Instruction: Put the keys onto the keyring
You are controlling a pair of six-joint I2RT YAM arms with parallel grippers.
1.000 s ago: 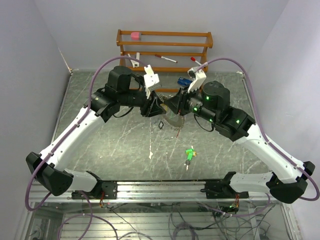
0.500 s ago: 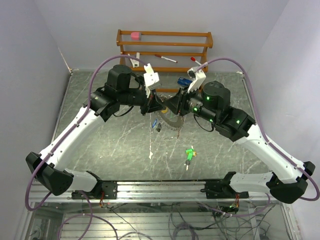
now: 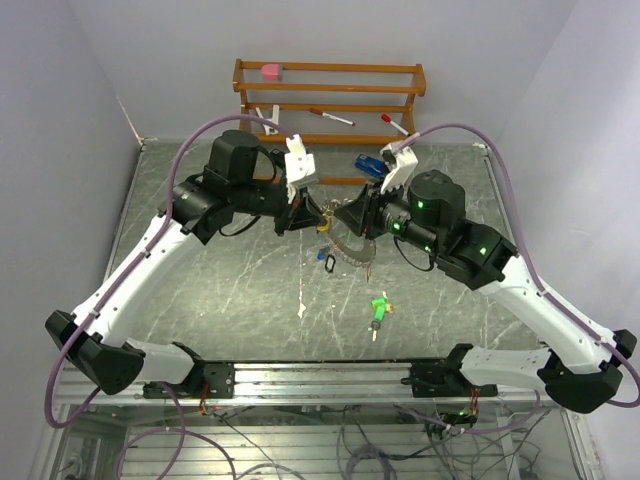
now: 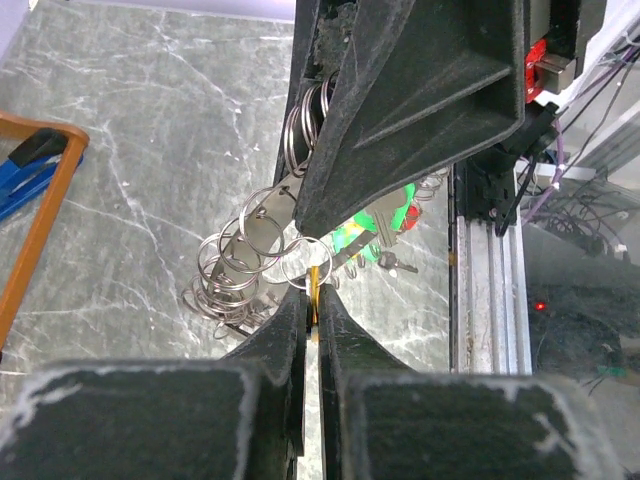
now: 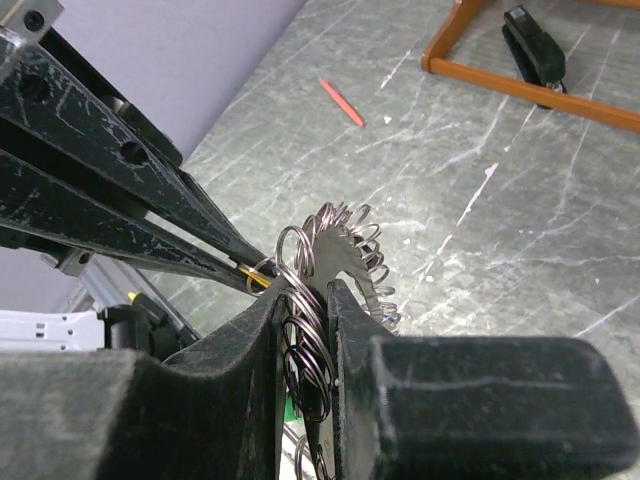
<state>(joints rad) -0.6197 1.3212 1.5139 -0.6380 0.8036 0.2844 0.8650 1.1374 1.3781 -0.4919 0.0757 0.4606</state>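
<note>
The keyring [image 3: 352, 250] is a pale silvery arc strung with several small wire rings. My right gripper [image 3: 347, 218] is shut on it and holds it above the table; in the right wrist view [image 5: 312, 292] the fingers clamp the ring's flat plate [image 5: 338, 258]. My left gripper [image 3: 317, 214] is shut on a yellow-orange key [image 3: 322, 226], seen edge-on between the fingertips [image 4: 316, 292], touching one small ring [image 4: 306, 262]. A blue tag [image 3: 324, 257] hangs from the keyring. A green key [image 3: 379, 309] lies on the table nearer the front.
A wooden rack [image 3: 330, 92] stands at the back with red-capped pens, a pink item and a blue stapler [image 3: 368, 164]. A black stapler [image 5: 535, 45] and a red pen [image 5: 342, 101] lie on the table. A white sliver [image 3: 301, 310] lies near the front rail.
My right gripper has shifted slightly right. The keyring swung, its blue tag now hangs lower left. The yellow-orange key now shows between the two grippers.
</note>
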